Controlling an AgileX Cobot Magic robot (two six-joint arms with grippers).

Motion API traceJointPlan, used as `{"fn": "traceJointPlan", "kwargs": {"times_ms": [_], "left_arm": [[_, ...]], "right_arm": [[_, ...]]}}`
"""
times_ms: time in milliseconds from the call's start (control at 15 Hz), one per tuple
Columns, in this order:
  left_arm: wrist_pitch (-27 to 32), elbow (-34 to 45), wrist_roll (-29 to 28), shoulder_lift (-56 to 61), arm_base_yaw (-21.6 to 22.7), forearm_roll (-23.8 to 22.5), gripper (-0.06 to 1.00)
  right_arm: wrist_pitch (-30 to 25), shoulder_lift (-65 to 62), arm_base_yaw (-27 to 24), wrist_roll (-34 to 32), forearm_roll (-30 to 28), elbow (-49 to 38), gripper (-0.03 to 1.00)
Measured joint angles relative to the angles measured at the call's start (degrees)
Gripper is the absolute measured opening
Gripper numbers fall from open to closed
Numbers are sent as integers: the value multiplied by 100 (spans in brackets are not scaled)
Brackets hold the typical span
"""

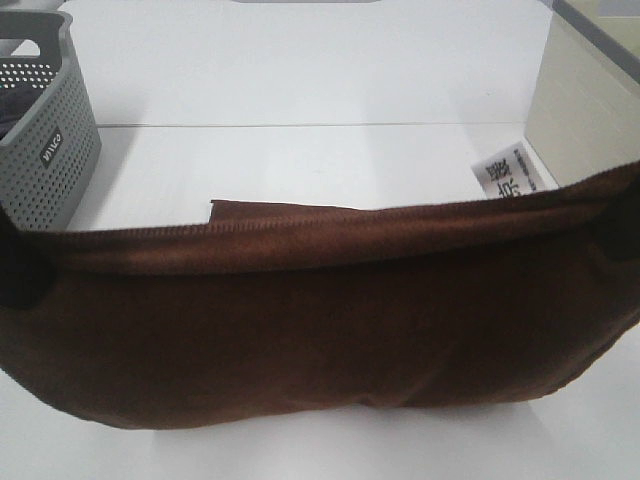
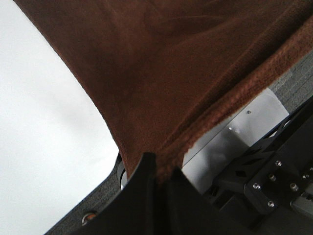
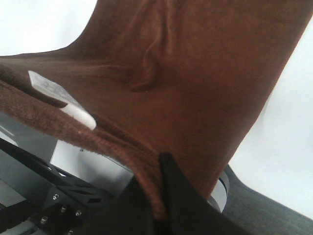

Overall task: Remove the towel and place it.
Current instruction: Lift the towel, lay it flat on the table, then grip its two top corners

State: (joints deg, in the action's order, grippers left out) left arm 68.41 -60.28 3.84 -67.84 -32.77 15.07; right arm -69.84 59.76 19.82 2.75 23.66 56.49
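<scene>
Above the white worktop [image 1: 300, 160], the brown towel [image 1: 320, 320] hangs stretched between both arms. The left fingers [image 2: 142, 188] are clenched on one top corner and the right fingers [image 3: 173, 188] on the other, near its white tag [image 3: 63, 100]. At far left, the grey basket [image 1: 50, 140] holds something dark; I cannot tell what.

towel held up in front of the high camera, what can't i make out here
- Exterior high: the towel covers much of the table and part of its own white tag, whose text is too blurred to read.
- Exterior high: the grey basket is cut off by the left edge; its dark contents are unclear.
- Right wrist: the print on the white tag is blurred.
</scene>
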Motion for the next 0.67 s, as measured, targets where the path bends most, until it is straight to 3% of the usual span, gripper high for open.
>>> {"fn": "traceJointPlan", "kwargs": {"times_ms": [667], "left_arm": [[80,63,-69,-2229,-1381,-40,0]], "right_arm": [[11,46,-17,269,86,-2045,1]]}}
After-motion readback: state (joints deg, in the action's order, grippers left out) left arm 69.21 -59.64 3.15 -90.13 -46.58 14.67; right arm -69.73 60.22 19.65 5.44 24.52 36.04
